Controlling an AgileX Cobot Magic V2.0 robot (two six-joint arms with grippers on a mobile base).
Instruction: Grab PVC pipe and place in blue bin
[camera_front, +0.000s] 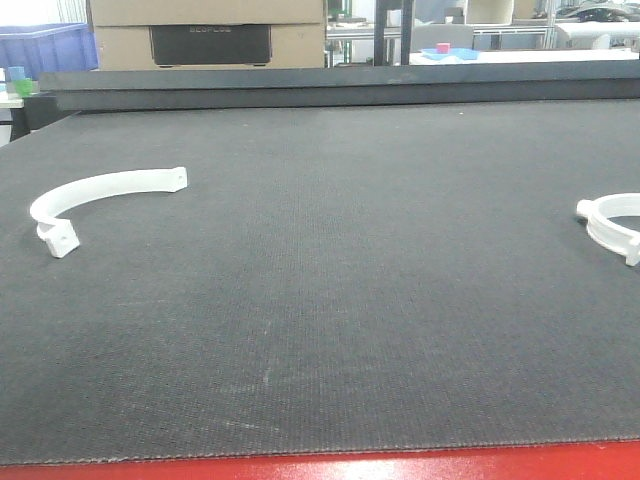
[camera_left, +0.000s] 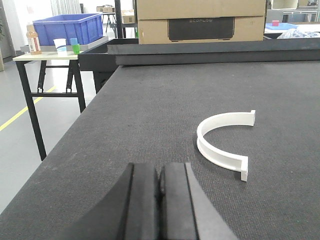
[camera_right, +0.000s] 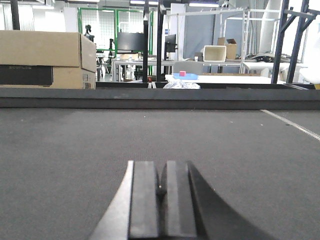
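Your left gripper (camera_left: 160, 182) shows at the bottom of the left wrist view with its two pads pressed together and nothing between them. The right gripper (camera_right: 161, 187) is closed in the same way and is also empty. The PVC pipe (camera_left: 216, 156), a white half-ring piece, lies flat on the dark tabletop (camera_front: 330, 300), ahead of the left gripper and to the right of it in that view, well apart from the pads. Its curved back faces the left of the frame and its two ends point to the right. A second white piece (camera_front: 603, 232) lies at the right edge of the front view, but the right wrist view shows no pipe at all. I judge the left arm the nearer one. The blue bin (camera_left: 67, 27) stands on a side table in the upper left, far behind.
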